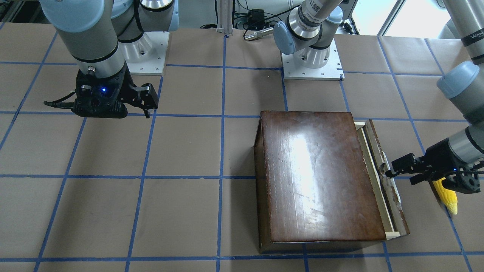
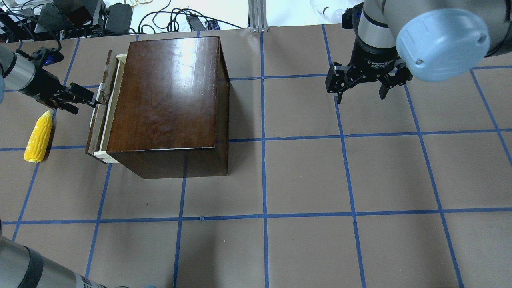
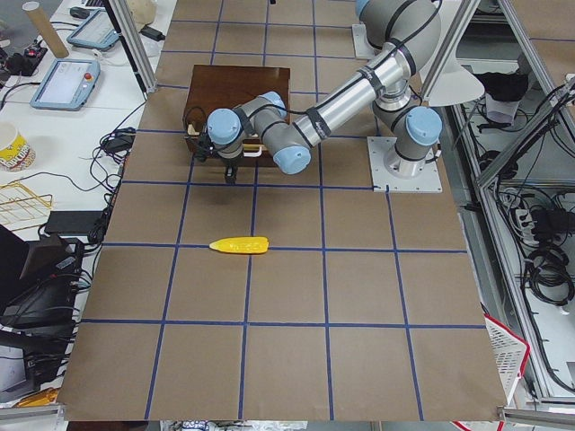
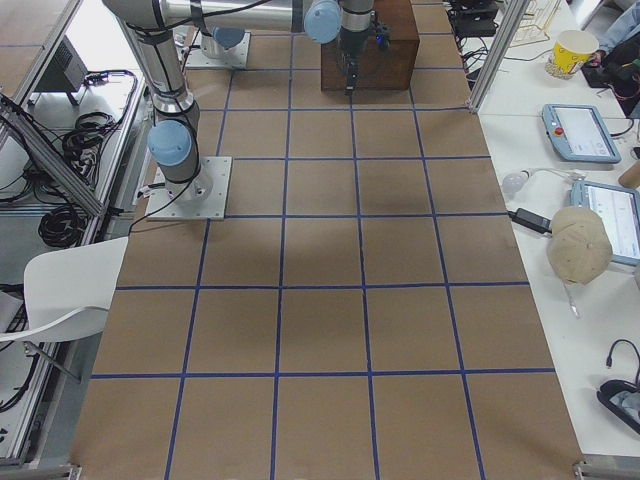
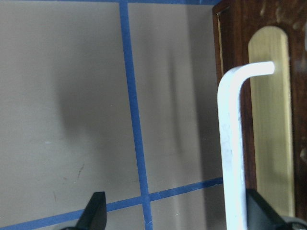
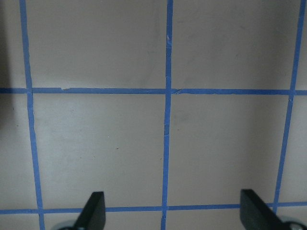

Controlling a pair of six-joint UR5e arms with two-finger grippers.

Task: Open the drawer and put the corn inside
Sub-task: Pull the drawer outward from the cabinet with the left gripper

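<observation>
Left gripper [image 2: 91, 101]: jaws spread, straddling the white handle [image 5: 230, 143] of the drawer [image 2: 95, 128], which is out only a crack; the bar runs crosswise to their closing line. Corn [image 2: 39, 137] lies behind and beside these jaws, parallel to the drawer front; right gripper [image 2: 360, 96], also spread, is well apart. Drawer inside is hidden under the box [image 2: 168, 92].

overhead faces front view, both share drawer [image 2: 105, 120], wrist cameras close

The table [image 2: 312, 176], papered brown and gridded with blue tape, carries the dark-brown box [image 2: 172, 92], the yellow corn [image 2: 39, 137] lying near the box's drawer [image 2: 105, 116] side, and two metal mounting plates [image 1: 332, 71] robot-ward of the box.
</observation>
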